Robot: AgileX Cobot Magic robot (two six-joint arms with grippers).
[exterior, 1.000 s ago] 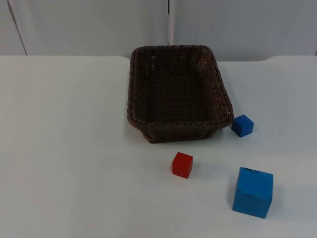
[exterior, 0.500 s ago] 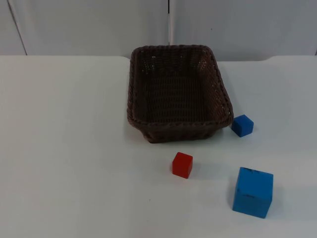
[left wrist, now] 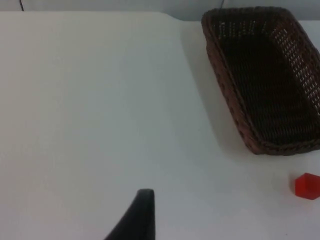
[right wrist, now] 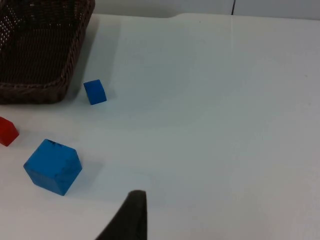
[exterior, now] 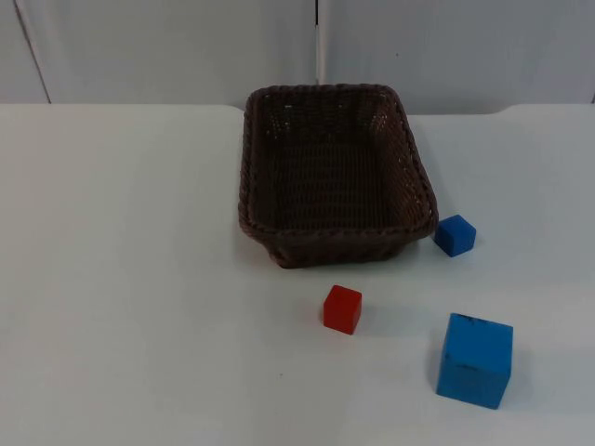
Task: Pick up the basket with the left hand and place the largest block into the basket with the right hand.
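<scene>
the brown wicker basket (exterior: 337, 175) sat empty on the white table (exterior: 121, 279) near the grey partition wall (exterior: 167, 46). the large blue block (exterior: 475, 360) lay near the table's front, well apart from the basket; a small red block (exterior: 342, 308) lay between them, and a small blue block (exterior: 455, 235) sat just beside the basket's corner. the left gripper (left wrist: 142, 215) and right gripper (right wrist: 131, 215) each hung above bare table, holding nothing; whether their fingers were parted or closed, i could not tell.

No change is seen across the top-view pictures. The basket (exterior: 337, 174) and the three blocks have not been moved.
</scene>
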